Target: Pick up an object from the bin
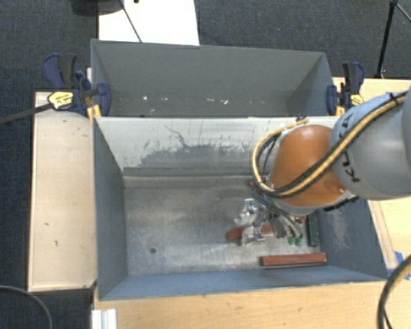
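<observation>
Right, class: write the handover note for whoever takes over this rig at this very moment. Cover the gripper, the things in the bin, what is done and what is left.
Gripper: low in the right half of the bin, close to the floor. Open or shut cannot be told.
Things: a small reddish piece lies on the floor right at the gripper's tip. A long reddish-brown bar lies flat by the near wall. A dark strip lies to the right, beside the wrist.
Done: the arm is down at the things.
Left: nothing is seen held, so grasp one thing and lift it out.
</observation>
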`<state>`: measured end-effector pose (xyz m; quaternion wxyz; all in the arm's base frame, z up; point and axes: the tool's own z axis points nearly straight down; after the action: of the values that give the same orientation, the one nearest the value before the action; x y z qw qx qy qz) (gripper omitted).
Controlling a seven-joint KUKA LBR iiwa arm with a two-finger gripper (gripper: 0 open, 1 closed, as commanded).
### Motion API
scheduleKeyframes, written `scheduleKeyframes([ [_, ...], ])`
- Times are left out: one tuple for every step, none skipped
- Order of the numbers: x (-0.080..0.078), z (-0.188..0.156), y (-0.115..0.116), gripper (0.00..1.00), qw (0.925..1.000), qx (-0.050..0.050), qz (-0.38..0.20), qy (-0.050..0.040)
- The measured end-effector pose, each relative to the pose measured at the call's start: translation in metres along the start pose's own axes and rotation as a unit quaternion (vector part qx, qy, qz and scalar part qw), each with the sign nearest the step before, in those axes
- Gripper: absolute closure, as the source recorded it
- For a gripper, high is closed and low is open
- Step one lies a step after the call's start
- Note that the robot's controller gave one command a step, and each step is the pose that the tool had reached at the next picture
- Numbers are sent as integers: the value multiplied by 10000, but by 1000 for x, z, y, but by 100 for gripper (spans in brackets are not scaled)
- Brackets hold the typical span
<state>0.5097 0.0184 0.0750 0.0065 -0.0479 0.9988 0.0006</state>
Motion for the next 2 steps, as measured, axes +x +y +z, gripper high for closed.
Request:
scheduleKeyframes([
  [0, -1, 0, 100, 10000, 0, -1, 0],
  [9, -40, 2, 100, 10000, 1, 2, 35],
])
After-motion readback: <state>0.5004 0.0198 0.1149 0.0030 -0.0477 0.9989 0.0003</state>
